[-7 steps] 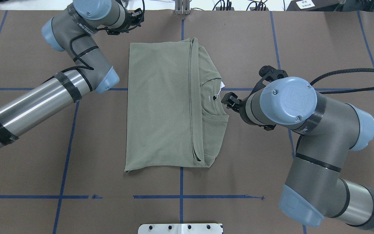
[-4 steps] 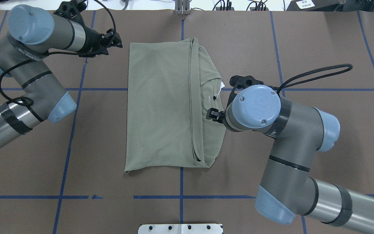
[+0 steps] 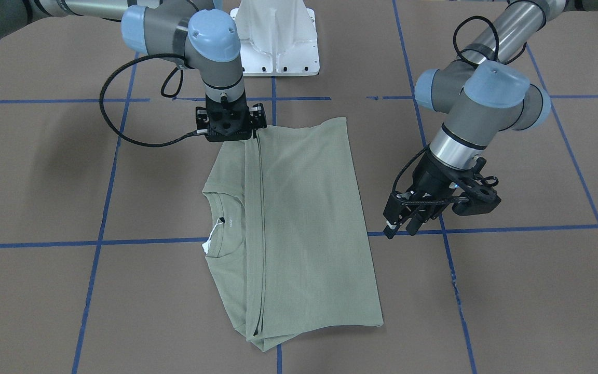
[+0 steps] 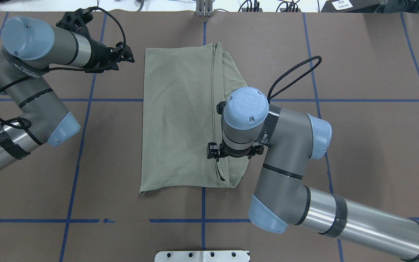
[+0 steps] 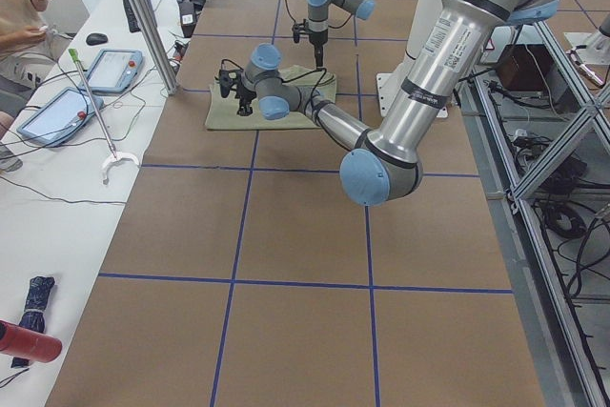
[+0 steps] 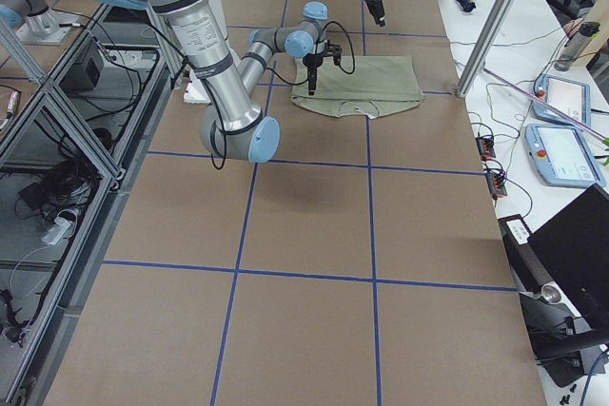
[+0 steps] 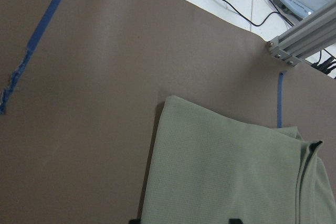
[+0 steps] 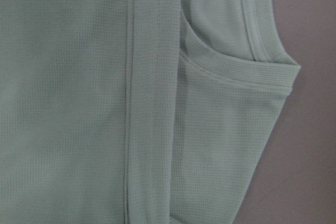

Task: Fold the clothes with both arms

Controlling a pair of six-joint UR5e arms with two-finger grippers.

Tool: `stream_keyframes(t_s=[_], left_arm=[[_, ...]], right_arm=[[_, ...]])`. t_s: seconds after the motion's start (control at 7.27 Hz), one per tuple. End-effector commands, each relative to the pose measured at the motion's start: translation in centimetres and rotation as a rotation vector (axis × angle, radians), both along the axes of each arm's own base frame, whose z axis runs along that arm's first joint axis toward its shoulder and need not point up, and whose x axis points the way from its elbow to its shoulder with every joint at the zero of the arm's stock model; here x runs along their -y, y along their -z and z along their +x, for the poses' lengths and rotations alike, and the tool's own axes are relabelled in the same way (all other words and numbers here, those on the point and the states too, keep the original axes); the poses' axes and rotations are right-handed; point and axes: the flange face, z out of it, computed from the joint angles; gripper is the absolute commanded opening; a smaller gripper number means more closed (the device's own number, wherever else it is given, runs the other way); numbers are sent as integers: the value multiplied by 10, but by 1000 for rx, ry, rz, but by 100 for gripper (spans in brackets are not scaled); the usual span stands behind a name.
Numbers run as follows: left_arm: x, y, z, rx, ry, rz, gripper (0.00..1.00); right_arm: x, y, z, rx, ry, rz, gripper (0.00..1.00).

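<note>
The pale sage-green shirt [image 4: 176, 120] lies folded flat on the brown table, with its neckline and white tag [image 3: 207, 245] showing. It also shows in the front view [image 3: 309, 218], the left wrist view [image 7: 226, 171] and the right wrist view [image 8: 68, 103]. My left gripper [image 3: 402, 228] is open and empty. It hovers over bare table just off the shirt's far left corner in the overhead view [image 4: 129, 56]. My right gripper [image 3: 231, 136] points straight down over the shirt's folded edge near the robot's side. Its fingers are open.
The white pedestal base [image 3: 276, 47] stands behind the shirt. Blue tape lines [image 4: 202, 220] cross the table. A metal post [image 4: 204, 9] stands at the far edge. A side table holds tablets [image 5: 114, 69], with a person [image 5: 19, 7] beside it.
My right arm swung from beside the neckline onto the shirt, over its folded edge. My left arm swung out leftward; its gripper now sits off the far left corner. The shirt has not moved.
</note>
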Motion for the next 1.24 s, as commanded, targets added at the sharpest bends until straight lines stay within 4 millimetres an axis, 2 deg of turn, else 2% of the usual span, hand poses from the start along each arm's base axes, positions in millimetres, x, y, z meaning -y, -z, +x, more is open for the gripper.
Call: stream_keyframes(t_s=[0.0,0.14,0.41,0.69,1.1], left_arm=[[2,-10,5,13,-3,-16,63],[2,-22,5,26,-6,-28,63],[-1,-19,5,19,-8,-28,63],[-3,-17,8,7,-36,-29,63],[-4,-16,7,-14,-36,-6,63]], right_arm=[[12,15,-36,-26,49,-13,100],[11,9,-40,-55,73,-6,100],[5,-3,-45,-115,151,57,100],[-6,6,-53,-146,186,86,100],[-25,-4,-68,-202,206,138,100]])
